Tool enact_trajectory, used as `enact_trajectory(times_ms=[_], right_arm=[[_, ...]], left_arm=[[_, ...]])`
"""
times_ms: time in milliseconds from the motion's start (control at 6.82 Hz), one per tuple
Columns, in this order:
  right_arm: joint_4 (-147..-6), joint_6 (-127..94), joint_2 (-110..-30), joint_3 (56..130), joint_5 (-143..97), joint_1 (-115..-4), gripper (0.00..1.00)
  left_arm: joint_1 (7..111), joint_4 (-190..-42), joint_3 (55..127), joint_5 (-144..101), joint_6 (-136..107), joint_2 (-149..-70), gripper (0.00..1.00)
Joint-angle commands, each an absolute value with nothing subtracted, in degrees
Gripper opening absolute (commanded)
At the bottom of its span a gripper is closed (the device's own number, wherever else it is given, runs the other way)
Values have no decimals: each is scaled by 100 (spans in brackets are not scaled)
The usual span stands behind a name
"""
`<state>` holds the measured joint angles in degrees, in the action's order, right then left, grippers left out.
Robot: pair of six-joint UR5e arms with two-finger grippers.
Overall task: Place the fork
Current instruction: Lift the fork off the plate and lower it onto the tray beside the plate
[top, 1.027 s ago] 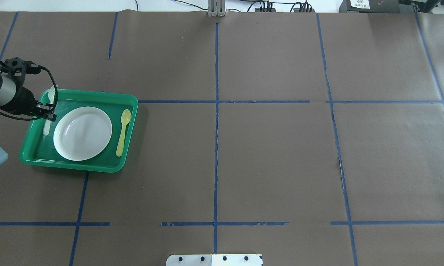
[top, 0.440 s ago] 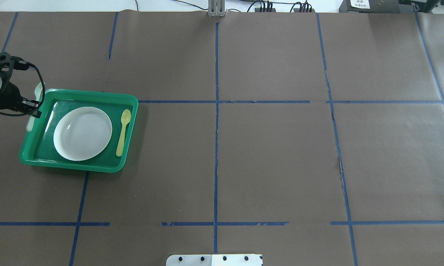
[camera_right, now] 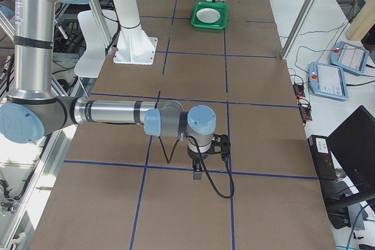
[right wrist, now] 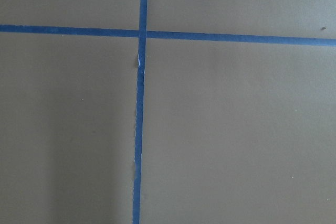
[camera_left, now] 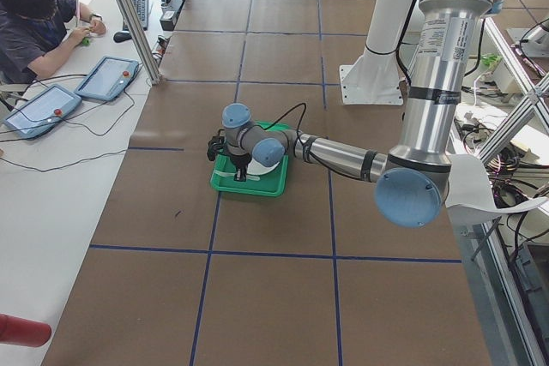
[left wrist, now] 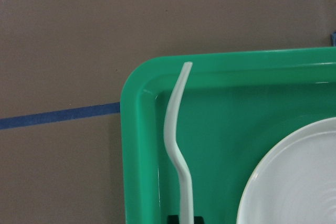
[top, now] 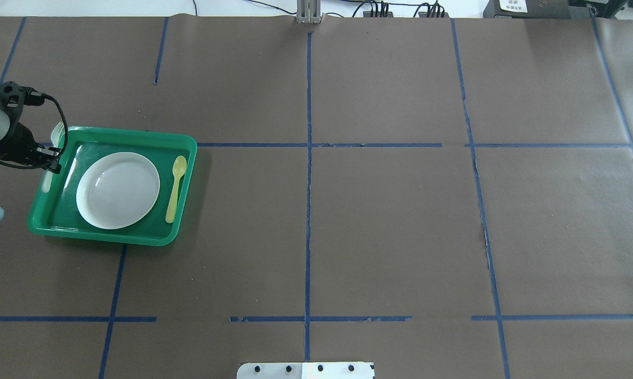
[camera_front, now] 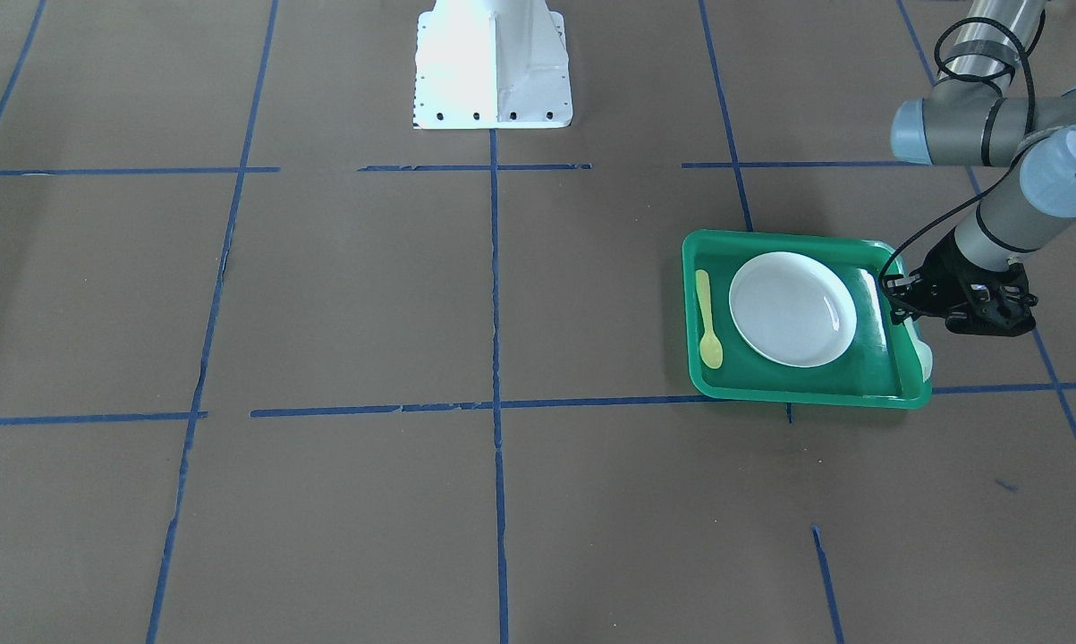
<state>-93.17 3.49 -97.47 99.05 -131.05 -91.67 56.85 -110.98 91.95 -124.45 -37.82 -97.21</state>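
My left gripper [top: 53, 159] is shut on the fork [top: 47, 180], a pale whitish plastic one. It holds the fork by its middle over the left edge of the green tray [top: 137, 136]. In the left wrist view the fork [left wrist: 176, 129] shows edge-on and curved, along the tray's left wall [left wrist: 136, 156], with the fingers at the bottom edge. In the front-facing view the left gripper [camera_front: 902, 302] is at the tray's right rim [camera_front: 770, 240]. My right gripper [camera_right: 198, 171] hovers over bare table far away; I cannot tell if it is open or shut.
A white plate [top: 118, 189] lies in the tray's middle and a yellow spoon [top: 175, 189] lies along its right side. Blue tape lines cross the brown table cover. The robot's white base [camera_front: 493, 63] stands at the table's near middle.
The left gripper has carried the fork from over the tray's left part leftward to the tray's left rim, then slightly back right. Plate and spoon have not moved.
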Motion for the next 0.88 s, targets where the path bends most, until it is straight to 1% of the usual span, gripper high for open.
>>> enact_trajectory(times_ms=[0, 293, 440, 587, 733], right_arm=[[-9316, 351, -9747, 9905, -13104, -9167, 100], [-9316, 351, -9747, 9905, -13104, -9167, 100], [-9316, 352, -9747, 9914, -13104, -9167, 100], [-9316, 352, -9747, 9905, -13104, -9167, 100], [-9316, 352, -9747, 9905, -13104, -9167, 100]], left_arm=[[5442, -11101, 9185, -12445, -3937, -9729, 0], [5309, -11101, 9167, -12445, -3964, -9721, 0], [5300, -11101, 9167, -12445, -3955, -9712, 10], [5300, -11101, 9158, -12437, -3946, -9712, 65], [5300, -11101, 9167, -12437, -3946, -9712, 98]])
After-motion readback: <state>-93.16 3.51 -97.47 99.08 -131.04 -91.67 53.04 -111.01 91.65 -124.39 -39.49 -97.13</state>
